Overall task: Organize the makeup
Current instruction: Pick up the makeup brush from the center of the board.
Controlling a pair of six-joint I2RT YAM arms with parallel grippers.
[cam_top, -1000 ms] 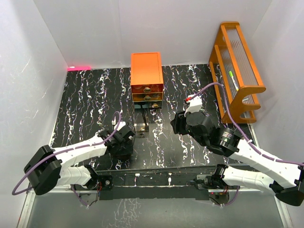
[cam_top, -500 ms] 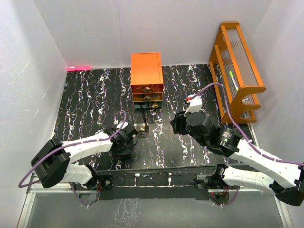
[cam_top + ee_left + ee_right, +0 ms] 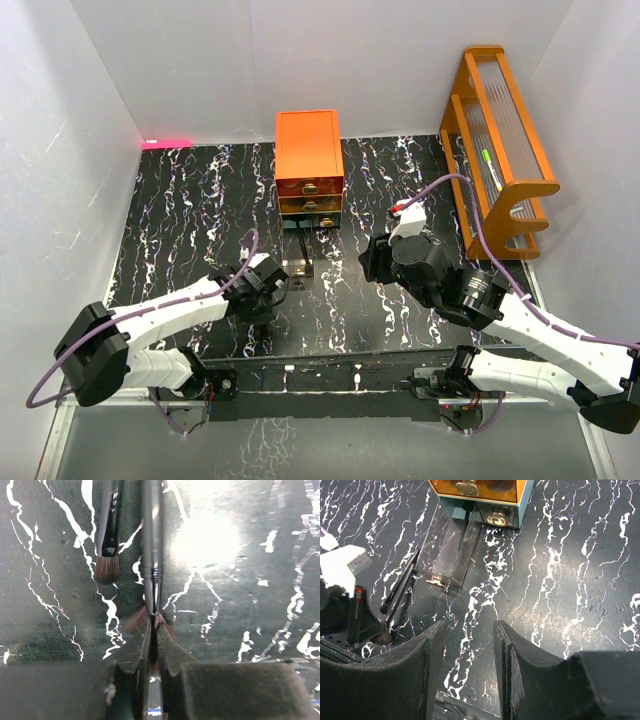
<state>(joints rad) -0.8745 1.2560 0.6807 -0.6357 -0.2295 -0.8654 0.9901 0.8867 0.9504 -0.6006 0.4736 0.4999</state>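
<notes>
Change vs a sec ago: left gripper (image 3: pixel 265 296) has shifted a bit toward the middle of the black white-veined marble tabletop (image 3: pixel 180 210). Its jaws, wide apart then, are now nearly pressed together. Right arm, orange drawer chest (image 3: pixel 309 150) and orange wooden rack w/ ribbed clear panels (image 3: pixel 500 130) sit same as before.

Left wrist view: two long black makeup brushes w/ brown bristle heads lie side by side on the marble, handles running away from the cam. The centre brush (image 3: pixel 151 535) lines up exactly w/ the gap btw the fingertips (image 3: pixel 132 650). Its bristle end sits right at the jaw tips, w/ brown hairs squeezed out on both sides. The second brush (image 3: pixel 107 540) lies just left of it, clear of the fingers, head flat on the tabletop.

Left jaws: only a thin slit left, pinching the bristle end of the centre brush. Can't tell whether the brush is off the surface.

Right gripper (image 3: pixel 469 627) hangs above bare marble, jaws spread roughly halfway, nothing btw them, touching nothing. In its view both brushes show at far left. They lie beside the pulled-out dark bottom drawer (image 3: pixel 451 550) of the chest, heads near the left gripper's body.
</notes>
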